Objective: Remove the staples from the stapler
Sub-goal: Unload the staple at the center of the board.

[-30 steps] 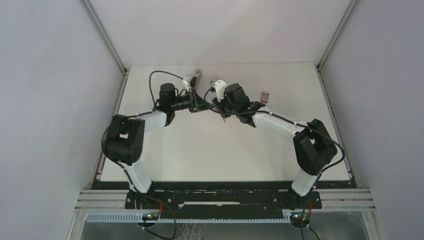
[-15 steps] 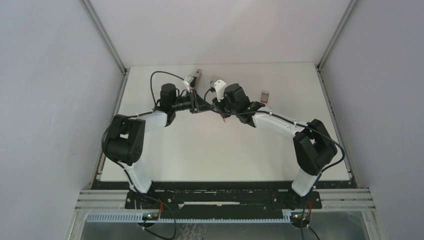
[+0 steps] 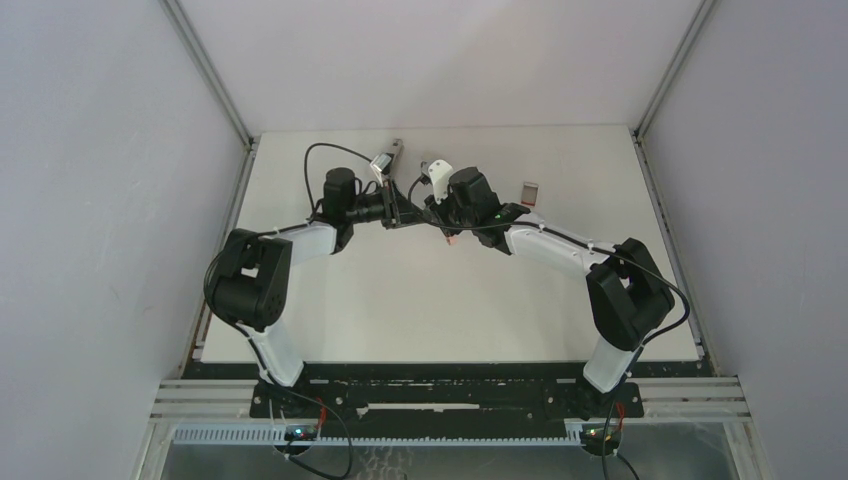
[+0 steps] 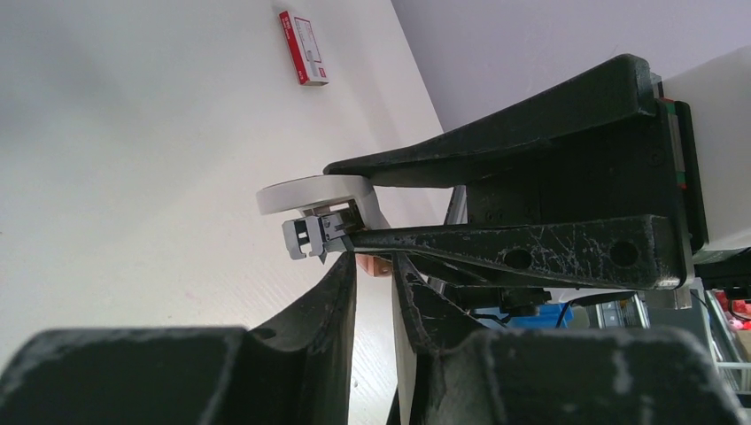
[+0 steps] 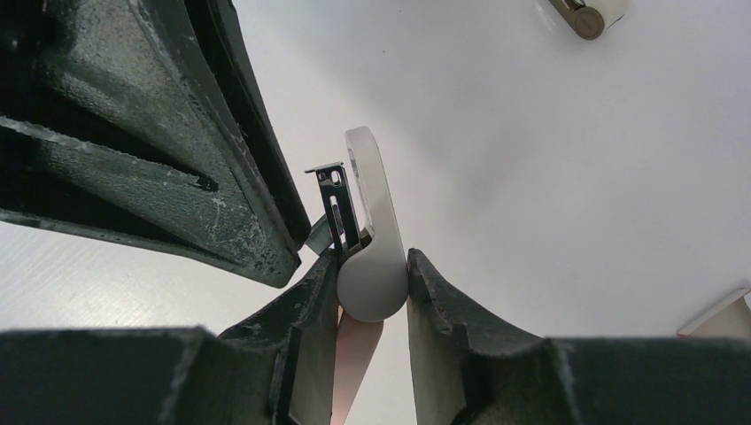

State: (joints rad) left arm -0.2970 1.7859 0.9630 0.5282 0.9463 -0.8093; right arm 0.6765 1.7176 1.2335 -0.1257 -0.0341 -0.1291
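My right gripper is shut on the pink-and-grey clawed piece, clamping its rounded pale handle. The metal claws point at my left gripper. That gripper's jaws stand a narrow slit apart, and the pink tip and table show between them. Both grippers meet tip to tip above the back middle of the table, left gripper and right gripper. The pink tip hangs below them. The slim dark grey stapler lies at the back, partly hidden by my left wrist. The staples are out of view.
A small red-and-white box lies right of my right wrist and also shows as the box. A dark-tipped pale thing sits at the top edge of the right wrist view. The back wall and side posts stand close behind.
My left wrist has rolled a little and shifted slightly right. The right arm and the clawed piece have stayed in place, and both grips look the same.
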